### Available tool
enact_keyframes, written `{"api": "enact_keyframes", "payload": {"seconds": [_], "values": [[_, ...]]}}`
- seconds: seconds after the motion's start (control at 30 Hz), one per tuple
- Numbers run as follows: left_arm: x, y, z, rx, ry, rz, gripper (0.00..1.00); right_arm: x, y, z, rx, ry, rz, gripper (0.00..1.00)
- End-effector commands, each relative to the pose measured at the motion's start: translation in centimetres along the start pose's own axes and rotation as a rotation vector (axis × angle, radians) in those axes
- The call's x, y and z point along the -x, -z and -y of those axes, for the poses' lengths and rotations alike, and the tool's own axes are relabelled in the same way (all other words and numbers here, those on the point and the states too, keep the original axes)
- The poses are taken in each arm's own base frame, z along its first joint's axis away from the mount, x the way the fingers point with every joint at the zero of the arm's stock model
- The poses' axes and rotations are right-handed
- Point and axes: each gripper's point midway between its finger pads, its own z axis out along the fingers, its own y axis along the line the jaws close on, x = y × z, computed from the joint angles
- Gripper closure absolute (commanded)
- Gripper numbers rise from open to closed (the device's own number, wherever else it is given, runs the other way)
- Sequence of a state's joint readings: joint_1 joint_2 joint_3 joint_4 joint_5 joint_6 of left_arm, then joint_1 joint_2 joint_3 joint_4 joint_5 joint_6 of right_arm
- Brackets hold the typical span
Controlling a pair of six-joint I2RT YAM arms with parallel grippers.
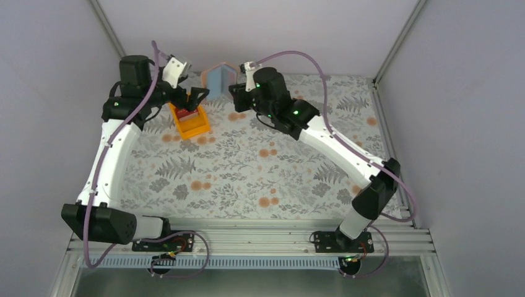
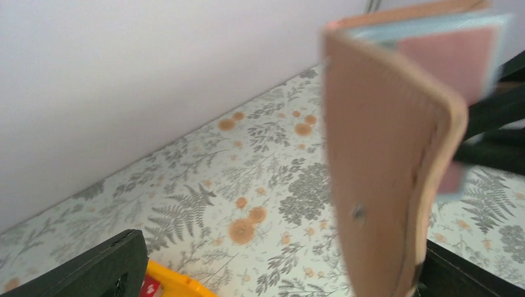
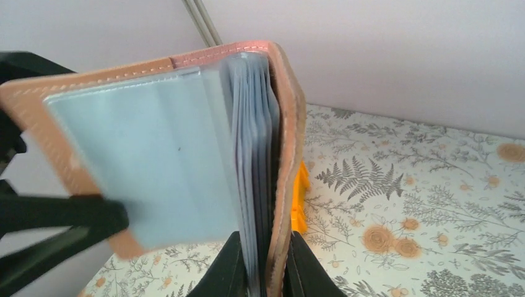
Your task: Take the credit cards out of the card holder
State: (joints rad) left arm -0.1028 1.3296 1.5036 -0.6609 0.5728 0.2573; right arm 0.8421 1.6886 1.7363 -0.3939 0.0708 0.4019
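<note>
Right wrist view puts your right pincer (image 3: 259,272) at the bottom of the picture. Its two black fingers (image 3: 220,272) are pressed in on the card holder (image 3: 155,154), pinching the stack of pale blue sleeves together with one tan cover. You have the holder standing upright above the bench (image 3: 421,210). Its other cover is swung open to the left, so the blue lining faces the lens.

From the top view, the holder hangs near the far wall, between the two wrists. Your left pincer (image 1: 197,98) sits just left of it, fingers spread wide, over the far end of the orange tray (image 1: 197,129). Red credit cards (image 1: 186,113) lie inside that tray, which rests on the floral bench toward the far left.

From the left wrist, the holder's tan back fills the right side, blurred. A pinkish patch shows through a sleeve at its top, and you cannot tell whether it is a card.
</note>
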Motion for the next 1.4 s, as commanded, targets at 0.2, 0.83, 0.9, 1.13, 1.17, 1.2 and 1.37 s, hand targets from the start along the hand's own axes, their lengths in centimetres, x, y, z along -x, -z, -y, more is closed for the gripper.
{"api": "enact_keyframes", "payload": {"seconds": [0.2, 0.83, 0.9, 1.13, 1.17, 1.2, 1.37], "values": [[0.0, 1.1, 0.6, -0.118, 0.006, 0.026, 0.12, 3.4, 4.4, -0.7, 0.138, 0.108, 0.075, 0.96], [1.3, 4.0, 5.0, -0.283, -0.107, 0.083, 0.26, 1.0, 6.8, -4.2, 0.492, 0.36, -0.027, 0.96], [1.2, 3.9, 5.1, -0.287, -0.1, 0.087, 0.24, 1.3, 6.9, -4.6, 0.507, 0.344, -0.02, 0.96], [0.8, 3.8, 6.6, -0.352, -0.09, 0.085, 0.06, 2.0, 4.9, -3.3, 0.415, 0.224, -0.035, 0.96], [0.9, 4.0, 6.8, -0.361, -0.095, 0.09, 0.05, 2.0, 4.8, -3.1, 0.406, 0.221, -0.038, 0.96], [1.1, 4.2, 7.0, -0.365, -0.099, 0.094, 0.05, 1.9, 4.7, -3.1, 0.405, 0.222, -0.039, 0.96], [1.8, 5.3, 7.3, -0.342, -0.122, 0.09, 0.05, 2.0, 4.4, -2.5, 0.367, 0.212, -0.046, 0.96]]}}
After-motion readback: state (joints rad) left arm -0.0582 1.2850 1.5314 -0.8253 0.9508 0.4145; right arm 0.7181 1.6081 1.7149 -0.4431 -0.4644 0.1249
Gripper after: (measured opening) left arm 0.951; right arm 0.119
